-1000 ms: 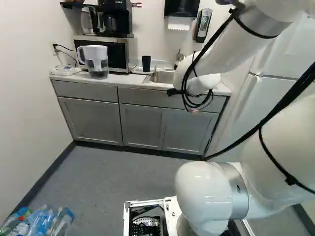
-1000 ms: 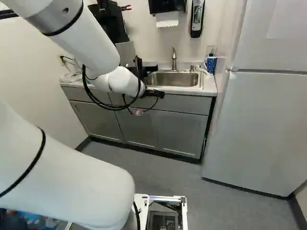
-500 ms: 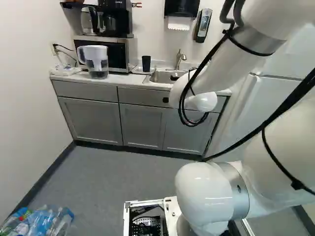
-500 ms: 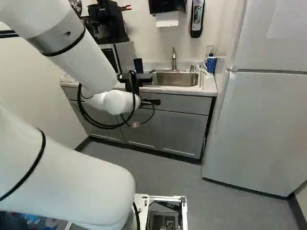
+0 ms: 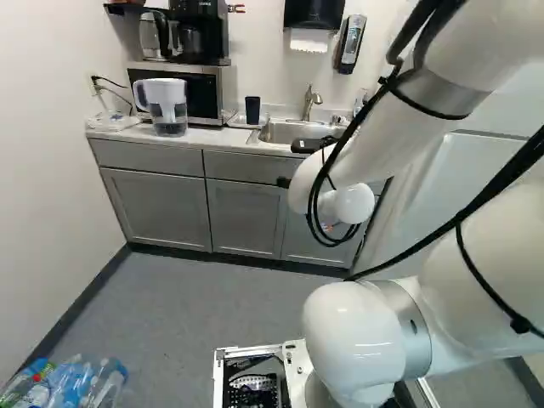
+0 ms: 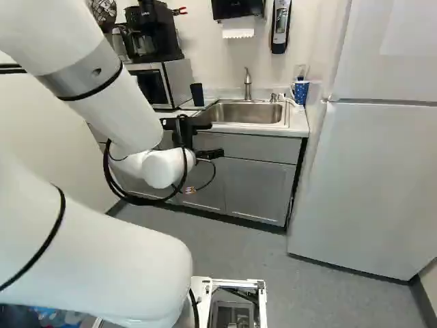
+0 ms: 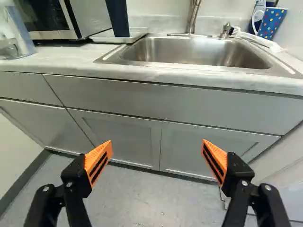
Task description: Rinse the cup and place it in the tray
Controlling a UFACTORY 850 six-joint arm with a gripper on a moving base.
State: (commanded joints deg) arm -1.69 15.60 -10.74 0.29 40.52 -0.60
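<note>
In the right base view my gripper (image 6: 186, 126) hangs in front of the counter, left of the sink. The wrist view shows the gripper (image 7: 157, 146) open, its orange pads wide apart with nothing between them, facing the grey cabinet doors. A dark cup (image 5: 252, 110) stands upright on a flat white tray (image 7: 102, 39) between microwave and sink; in the wrist view the cup (image 7: 118, 18) is beyond the fingers, its top out of sight. The steel sink (image 6: 249, 113) has a tall faucet (image 6: 248, 83) behind it.
A water pitcher (image 5: 167, 107) and a microwave (image 6: 158, 83) stand left of the tray. A spotted blue cup (image 7: 272, 23) and a brush (image 7: 255, 39) are beside the sink. The fridge (image 6: 365, 184) stands at the right; bottles (image 5: 76, 384) lie at lower left.
The arm has drawn back from the sink and counter, moving left and down in the right base view, uncovering the cup and microwave there. The cup stays on the tray; the base has not moved.
</note>
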